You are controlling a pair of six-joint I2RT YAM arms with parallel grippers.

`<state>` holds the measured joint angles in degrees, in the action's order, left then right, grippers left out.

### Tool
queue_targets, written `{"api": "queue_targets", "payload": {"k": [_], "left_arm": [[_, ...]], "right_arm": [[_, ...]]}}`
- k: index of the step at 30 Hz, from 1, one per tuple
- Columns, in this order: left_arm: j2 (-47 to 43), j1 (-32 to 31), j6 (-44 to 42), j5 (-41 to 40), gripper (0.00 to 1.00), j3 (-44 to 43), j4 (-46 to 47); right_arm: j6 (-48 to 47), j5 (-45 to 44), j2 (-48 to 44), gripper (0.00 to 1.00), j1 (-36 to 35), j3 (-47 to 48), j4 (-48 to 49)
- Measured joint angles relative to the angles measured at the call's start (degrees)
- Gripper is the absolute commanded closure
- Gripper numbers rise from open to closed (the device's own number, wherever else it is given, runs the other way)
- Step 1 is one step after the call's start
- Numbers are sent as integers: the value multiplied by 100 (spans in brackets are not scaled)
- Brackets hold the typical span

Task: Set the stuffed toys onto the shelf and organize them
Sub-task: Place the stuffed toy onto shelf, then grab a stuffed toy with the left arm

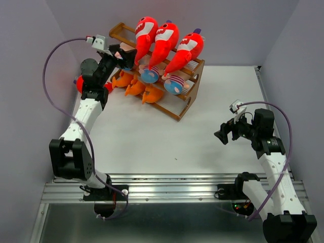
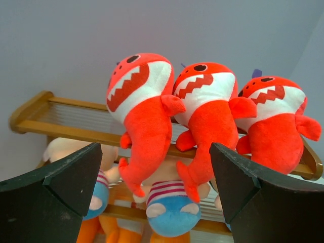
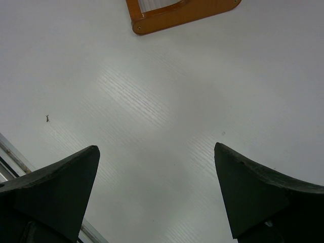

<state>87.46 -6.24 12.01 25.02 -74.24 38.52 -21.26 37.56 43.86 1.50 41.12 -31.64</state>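
The brown wooden shelf (image 1: 186,104) stands at the back of the table. Three red sharks (image 1: 145,31) lie along its top tier. Striped-shirt dolls (image 1: 150,75) hang on the middle tier and orange sharks (image 1: 135,88) sit on the lowest. My left gripper (image 1: 121,56) is at the shelf's left end, open with nothing between its fingers. Its wrist view faces the red sharks (image 2: 144,116), a doll (image 2: 172,207) and the top rail (image 2: 66,131); the left gripper (image 2: 156,147) holds nothing. My right gripper (image 1: 223,134) hovers open over bare table (image 3: 157,101).
One more red toy (image 1: 79,84) lies on the table behind the left arm, mostly hidden. A corner of the shelf (image 3: 172,16) shows at the top of the right wrist view. Grey walls close in the back and both sides.
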Motion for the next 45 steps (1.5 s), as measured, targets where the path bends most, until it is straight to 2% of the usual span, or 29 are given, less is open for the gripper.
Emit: {"api": "queue_targets", "payload": {"k": [10,17,21,27,45], "left_arm": [[-2197,188,-374,-852,1,1482,-549],[-2872,376,4,-1370,1,2616,-1405],[-3071,385,210,-1893,1,3086,-1880],[-3263,396,452,-2651,1,3169,-2243],[-3008,450,909,-3748,1,3244,-2559]], "right_arm": [[0,-7,-2,0,0,0,-2],[-2,-11,2,0,0,0,-2],[-4,-17,4,0,0,0,-2],[-22,-33,4,0,0,0,-2],[-42,-72,9,0,0,-4,-2]]}}
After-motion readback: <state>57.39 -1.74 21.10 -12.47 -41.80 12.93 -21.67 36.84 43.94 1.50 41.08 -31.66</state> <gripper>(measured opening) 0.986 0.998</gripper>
